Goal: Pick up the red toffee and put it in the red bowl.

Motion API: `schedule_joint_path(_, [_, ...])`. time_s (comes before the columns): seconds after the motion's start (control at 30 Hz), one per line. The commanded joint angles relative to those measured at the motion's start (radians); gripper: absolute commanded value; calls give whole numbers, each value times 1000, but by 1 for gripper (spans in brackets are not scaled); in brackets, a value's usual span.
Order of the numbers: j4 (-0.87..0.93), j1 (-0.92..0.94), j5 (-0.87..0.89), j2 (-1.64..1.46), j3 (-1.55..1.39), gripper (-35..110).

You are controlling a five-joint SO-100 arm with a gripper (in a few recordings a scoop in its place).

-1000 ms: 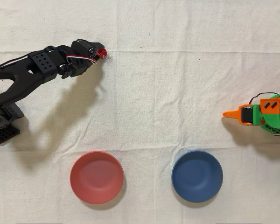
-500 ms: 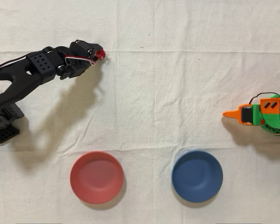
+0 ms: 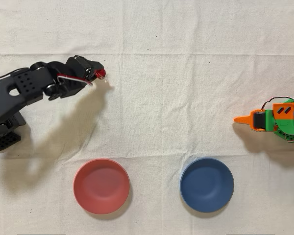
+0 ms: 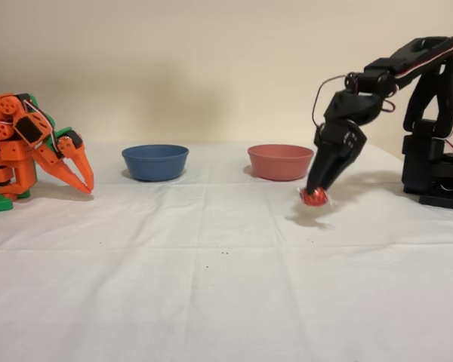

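The red toffee (image 3: 101, 74) (image 4: 315, 197) hangs a little above the white cloth, pinched at the tip of the black arm's gripper (image 3: 98, 74) (image 4: 317, 191), which is shut on it. Its shadow lies on the cloth just below it in the fixed view. The red bowl (image 3: 101, 186) (image 4: 280, 161) stands empty near the bottom edge of the overhead view, below the gripper. In the fixed view the red bowl sits behind and slightly left of the gripper.
A blue bowl (image 3: 207, 184) (image 4: 155, 161) stands beside the red one, to its right in the overhead view. The idle orange arm (image 3: 274, 118) (image 4: 32, 151) rests at the opposite table side. The black arm's base (image 3: 2, 129) (image 4: 436, 166) stands at the overhead left.
The gripper, holding the toffee, has pulled back toward the arm's base and moved down the overhead picture, lifting the toffee off the cloth.
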State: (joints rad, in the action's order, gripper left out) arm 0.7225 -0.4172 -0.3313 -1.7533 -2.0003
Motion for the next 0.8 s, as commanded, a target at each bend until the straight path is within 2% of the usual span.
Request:
schedule_joint_path(0.0, [55, 52, -35, -175, -15, 8])
schedule_joint_path(0.47, [245, 374, -193, -305, 163, 8])
schedule_joint_path(0.77, [258, 586, -313, -354, 181, 8])
